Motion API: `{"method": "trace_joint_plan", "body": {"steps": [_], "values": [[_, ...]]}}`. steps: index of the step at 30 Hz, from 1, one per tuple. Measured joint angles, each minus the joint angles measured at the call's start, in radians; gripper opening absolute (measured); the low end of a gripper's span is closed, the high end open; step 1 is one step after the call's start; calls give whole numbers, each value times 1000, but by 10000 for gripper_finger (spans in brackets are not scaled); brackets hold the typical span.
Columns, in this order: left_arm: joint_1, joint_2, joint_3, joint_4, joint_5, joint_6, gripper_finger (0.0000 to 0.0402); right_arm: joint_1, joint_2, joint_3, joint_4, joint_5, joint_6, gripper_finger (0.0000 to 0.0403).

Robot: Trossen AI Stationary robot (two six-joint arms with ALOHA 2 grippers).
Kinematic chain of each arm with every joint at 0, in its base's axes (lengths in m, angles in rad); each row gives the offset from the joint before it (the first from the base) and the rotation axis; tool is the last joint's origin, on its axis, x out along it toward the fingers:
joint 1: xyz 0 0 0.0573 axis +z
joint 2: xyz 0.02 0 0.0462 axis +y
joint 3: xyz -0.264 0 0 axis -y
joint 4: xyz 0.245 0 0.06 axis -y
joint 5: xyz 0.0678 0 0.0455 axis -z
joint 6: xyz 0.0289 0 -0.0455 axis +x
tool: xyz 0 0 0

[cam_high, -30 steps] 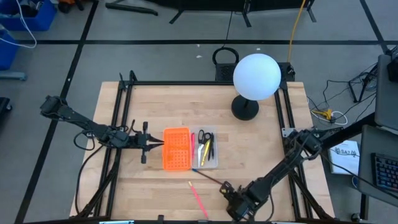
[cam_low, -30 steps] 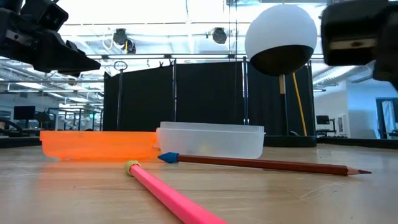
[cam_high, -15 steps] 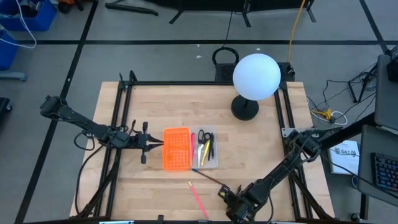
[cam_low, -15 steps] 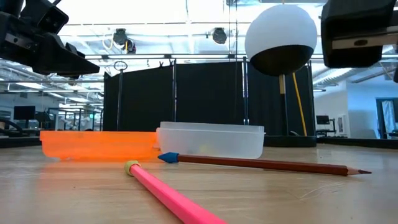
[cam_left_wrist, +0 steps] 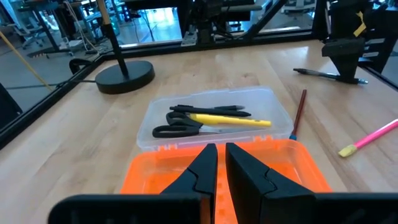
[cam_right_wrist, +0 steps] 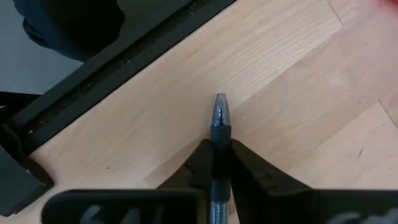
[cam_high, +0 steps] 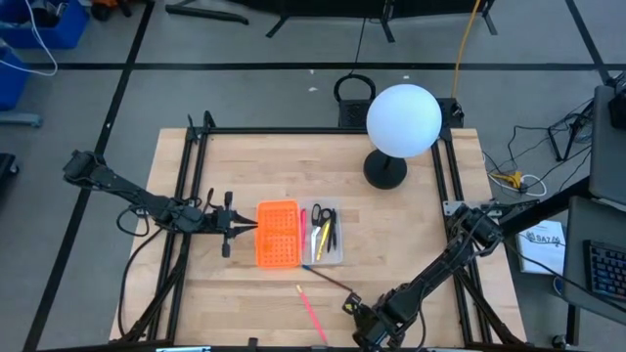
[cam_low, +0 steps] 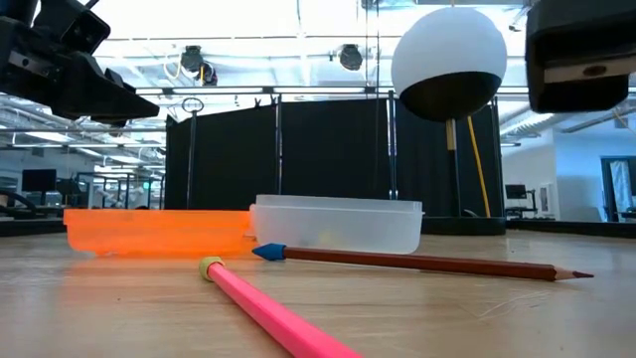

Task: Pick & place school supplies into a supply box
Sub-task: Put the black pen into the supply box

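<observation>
The clear supply box lies mid-table and holds black-handled scissors, a yellow pen and a black pen. A brown pencil with a blue end and a pink pencil lie on the wood in front of it. Near the table's front edge my right gripper is shut on a dark pen. My left gripper hovers shut over the left side of the orange panel, holding nothing. My right gripper pinches the dark pen's barrel between its two fingers, a little behind the clear tip. The fingers come from above, pointing down. In the left wrist view the pen lies level under the gripper; whether it is clear of the table I cannot tell.
A lamp with a white globe and black round base stands at the back right. Black frame rails run along the table's left and right sides. Bare wood lies left of the pink pencil and behind the box.
My right gripper has shifted a little toward the table's near edge.
</observation>
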Motion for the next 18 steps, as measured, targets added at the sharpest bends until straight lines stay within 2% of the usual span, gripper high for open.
{"method": "trace_joint_plan", "body": {"steps": [2, 9, 18], "values": [[0, 0, 0, 0, 0, -3, 42, 4, -2, 14, -38, 24, -24, 29], [0, 0, 0, 1, 0, -22, 42, -22, 4, 148, -353, 97, -83, 22], [0, 0, 0, -14, 0, -53, 42, -83, 4, 271, -599, 218, -308, 22]]}}
